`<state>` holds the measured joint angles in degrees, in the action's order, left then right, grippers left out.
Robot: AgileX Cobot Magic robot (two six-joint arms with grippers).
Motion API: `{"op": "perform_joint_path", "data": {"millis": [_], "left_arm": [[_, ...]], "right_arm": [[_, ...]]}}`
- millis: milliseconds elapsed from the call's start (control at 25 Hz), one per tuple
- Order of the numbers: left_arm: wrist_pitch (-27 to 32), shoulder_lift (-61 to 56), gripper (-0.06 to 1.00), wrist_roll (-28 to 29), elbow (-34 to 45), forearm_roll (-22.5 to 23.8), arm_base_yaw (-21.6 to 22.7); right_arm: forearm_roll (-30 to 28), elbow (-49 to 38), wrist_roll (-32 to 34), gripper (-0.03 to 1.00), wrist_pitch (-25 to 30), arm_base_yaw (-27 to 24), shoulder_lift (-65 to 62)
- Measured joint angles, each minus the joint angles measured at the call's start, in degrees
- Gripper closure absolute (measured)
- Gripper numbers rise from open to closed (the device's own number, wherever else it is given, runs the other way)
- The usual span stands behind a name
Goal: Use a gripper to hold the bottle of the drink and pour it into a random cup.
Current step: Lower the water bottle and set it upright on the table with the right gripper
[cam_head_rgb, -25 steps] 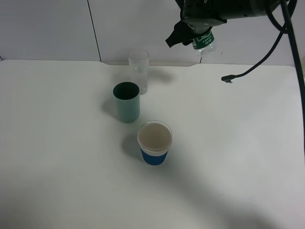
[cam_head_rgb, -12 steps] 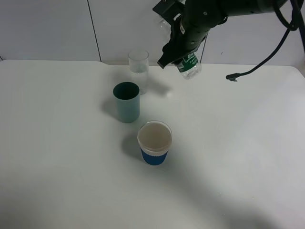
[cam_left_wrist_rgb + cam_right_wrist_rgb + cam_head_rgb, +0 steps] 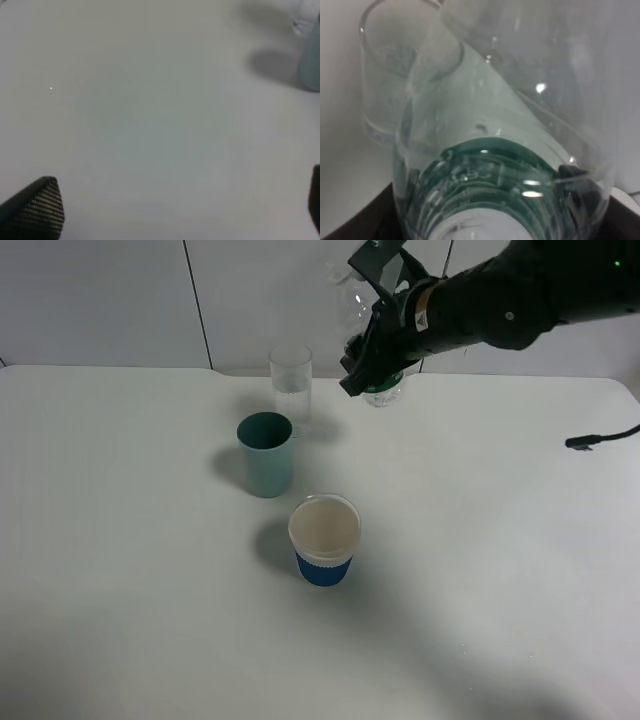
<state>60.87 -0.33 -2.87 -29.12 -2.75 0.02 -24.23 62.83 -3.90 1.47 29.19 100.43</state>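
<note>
My right gripper hangs above the back of the table, shut on the bottle of the drink. The bottle is tilted, dark green label low and clear upper part rising to the upper left. The cup, a tall clear glass, stands to its left by the back edge, apart from the bottle. In the right wrist view the bottle fills the picture and its clear end points toward the cup. The left gripper is open over bare table, with one black fingertip at each lower corner.
A teal cup stands just in front of the clear glass and shows at the edge of the left wrist view. A white paper cup with a blue sleeve stands nearer the front. A black cable plug lies at the right edge.
The right arm has carried the bottle left and down toward the clear cup, turning it back toward upright. The black cable end has slid to the right.
</note>
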Motion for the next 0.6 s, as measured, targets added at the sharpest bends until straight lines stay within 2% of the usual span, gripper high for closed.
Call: {"op": "perform_joint_path", "data": {"millis": [160,200,280,440,520,600], "left_arm": [[0.0,0.0,-0.05,0.0,0.0,0.0,0.0],[0.0,0.0,-0.05,0.0,0.0,0.0,0.0],[0.0,0.0,-0.05,0.0,0.0,0.0,0.0],[0.0,0.0,-0.05,0.0,0.0,0.0,0.0],[0.0,0.0,-0.05,0.0,0.0,0.0,0.0],[0.0,0.0,-0.05,0.0,0.0,0.0,0.0]], "right_arm": [[0.0,-8.17,2.97,0.41,-12.56,-3.67,-0.52],[0.0,-8.17,2.97,0.41,-12.56,-3.67,-0.52],[0.0,-11.88,4.42,0.41,-19.34,-5.4,-0.52],[0.33,-18.27,5.31,0.41,-36.5,-8.01,-0.3],[0.33,-20.12,5.49,0.41,-43.24,-8.83,0.54],[0.33,-20.69,5.55,0.41,-47.54,-8.99,2.31]]}}
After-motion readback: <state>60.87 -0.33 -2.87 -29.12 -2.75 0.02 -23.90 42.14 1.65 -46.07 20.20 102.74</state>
